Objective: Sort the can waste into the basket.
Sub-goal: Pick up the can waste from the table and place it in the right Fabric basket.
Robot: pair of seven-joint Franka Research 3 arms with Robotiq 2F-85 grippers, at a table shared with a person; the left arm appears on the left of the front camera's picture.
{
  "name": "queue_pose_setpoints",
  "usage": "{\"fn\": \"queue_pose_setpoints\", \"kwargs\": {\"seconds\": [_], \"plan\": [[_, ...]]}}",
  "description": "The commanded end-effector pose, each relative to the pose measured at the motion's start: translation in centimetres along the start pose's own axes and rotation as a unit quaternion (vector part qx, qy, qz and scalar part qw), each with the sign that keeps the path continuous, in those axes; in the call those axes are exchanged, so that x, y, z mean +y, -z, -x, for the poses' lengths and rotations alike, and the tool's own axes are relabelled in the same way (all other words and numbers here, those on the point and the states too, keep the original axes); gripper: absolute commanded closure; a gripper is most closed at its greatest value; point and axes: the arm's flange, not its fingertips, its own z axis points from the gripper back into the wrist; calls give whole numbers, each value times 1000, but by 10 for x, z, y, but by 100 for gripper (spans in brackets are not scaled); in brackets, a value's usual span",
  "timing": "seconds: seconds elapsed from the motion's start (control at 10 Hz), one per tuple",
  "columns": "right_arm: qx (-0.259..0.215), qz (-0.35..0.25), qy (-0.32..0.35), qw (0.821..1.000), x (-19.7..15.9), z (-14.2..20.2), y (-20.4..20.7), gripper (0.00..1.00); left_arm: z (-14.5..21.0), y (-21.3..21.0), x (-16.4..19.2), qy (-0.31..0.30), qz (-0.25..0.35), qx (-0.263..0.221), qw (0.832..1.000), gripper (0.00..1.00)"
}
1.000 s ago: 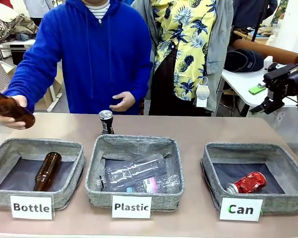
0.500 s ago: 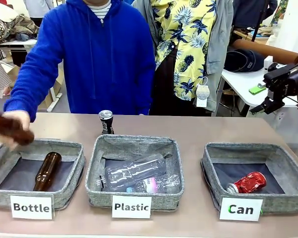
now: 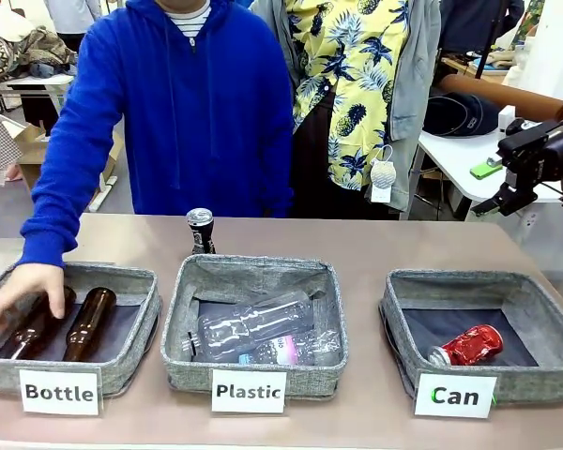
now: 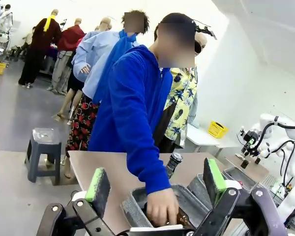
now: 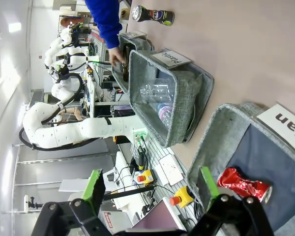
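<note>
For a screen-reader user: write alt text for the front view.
A crushed red can lies in the Can basket, while a black can stands on the table behind the Plastic basket, which holds clear bottles. A person's hand rests on one of two brown bottles in the Bottle basket.
</note>
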Motion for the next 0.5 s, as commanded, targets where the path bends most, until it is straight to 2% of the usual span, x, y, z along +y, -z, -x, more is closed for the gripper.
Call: {"fn": "queue_pose_setpoints", "kwargs": {"seconds": [0.0, 0.2, 0.4], "plan": [[1, 1, -8, 1000, 2, 1, -2, 0, 0, 19, -3, 24, 1, 24, 999, 0], [1, 1, -8, 1000, 2, 1, -2, 0, 1, 68, -9, 46, 1, 88, 995, 0], [1, 1, -8, 1000, 2, 1, -2, 0, 11, 141, -23, 100, -6, 159, 982, 0]]}}
